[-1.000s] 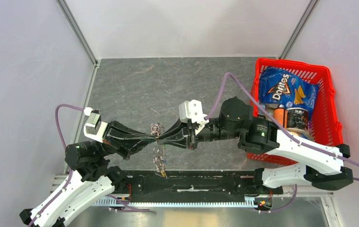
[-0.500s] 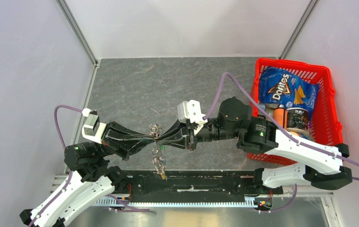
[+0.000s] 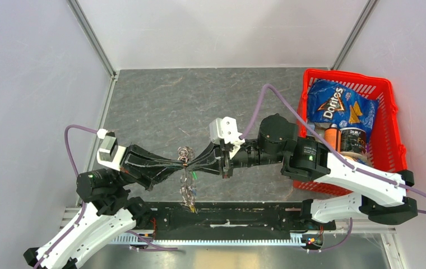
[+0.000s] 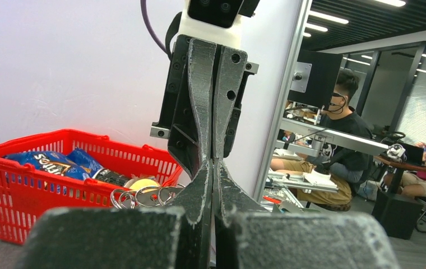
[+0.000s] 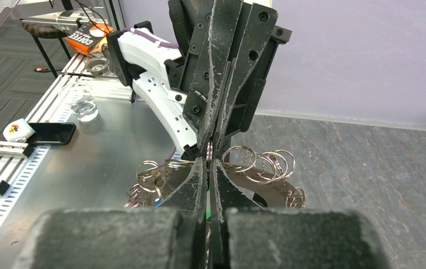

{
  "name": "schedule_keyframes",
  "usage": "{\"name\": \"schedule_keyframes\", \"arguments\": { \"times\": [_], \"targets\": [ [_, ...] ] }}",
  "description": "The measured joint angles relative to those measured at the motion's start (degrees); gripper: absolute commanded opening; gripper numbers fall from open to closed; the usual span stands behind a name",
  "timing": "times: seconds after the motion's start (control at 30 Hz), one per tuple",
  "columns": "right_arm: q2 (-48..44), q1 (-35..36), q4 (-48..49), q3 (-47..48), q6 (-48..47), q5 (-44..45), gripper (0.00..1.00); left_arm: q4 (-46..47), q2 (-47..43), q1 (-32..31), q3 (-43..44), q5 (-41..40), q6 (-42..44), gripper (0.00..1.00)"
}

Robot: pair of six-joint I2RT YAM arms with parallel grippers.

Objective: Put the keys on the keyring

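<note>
Top view, pincers: the left pincer (image 3: 178, 163) and the right pincer (image 3: 193, 165) meet tip to tip above the worktop (image 3: 160, 101). Both are closed tight, probably so one steadies the keyring while the other works at it.
Top view, keyring: the keyring (image 3: 185, 151), a bunch of wire loops, sits at the meeting tips, with a strand dangling toward the near edge.
Top view, keys: the green key (image 3: 194, 175) hangs just below the right tips; the black key I cannot find.
Left wrist view: adds loops fanning left of the shut jaws, with the red basket (image 4: 31, 196) behind; no key is visible.
Right wrist view: shows best that the left pincer nips a loop. What the right pincer nips is hidden, though a green speck shows low between its fingers.
</note>
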Motion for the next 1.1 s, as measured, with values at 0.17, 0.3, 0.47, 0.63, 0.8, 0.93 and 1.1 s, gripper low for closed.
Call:
{"name": "schedule_keyframes", "arguments": {
  "times": [0.17, 0.3, 0.47, 0.63, 0.8, 0.93, 1.1],
  "targets": [
    [1.4, 0.0, -5.6, 3.8, 0.3, -1.0, 0.0, -1.8, 0.2, 0.0, 0.8, 1.5, -0.7, 0.18],
    [0.9, 0.0, -9.9, 4.0, 0.5, -1.4, 0.0, -7.2, 0.1, 0.0, 2.3, 3.5, -1.0, 0.33],
    [-0.2, -0.1, -15.9, 3.1, 1.4, -2.9, 0.0, -19.2, -2.1, 0.0, 6.2, 4.4, 1.3, 0.44],
    [-0.2, -0.3, -18.8, 1.7, 3.3, -5.4, 0.0, -27.6, -2.1, 0.0, 9.6, 5.8, 4.5, 0.46],
    [1.6, -0.8, -20.6, 1.0, 6.3, -8.7, 0.0, -36.7, -0.5, 0.0, 10.8, 9.2, 8.9, 0.5],
    [3.3, -1.9, -21.2, -0.3, 8.5, -11.0, 0.0, -45.0, 1.1, 0.0, 11.9, 10.7, 13.2, 0.51],
    [4.2, -3.0, -21.4, -2.6, 10.9, -12.2, 0.0, -51.3, 1.3, 0.0, 12.0, 11.6, 16.2, 0.53]
  ]
}}
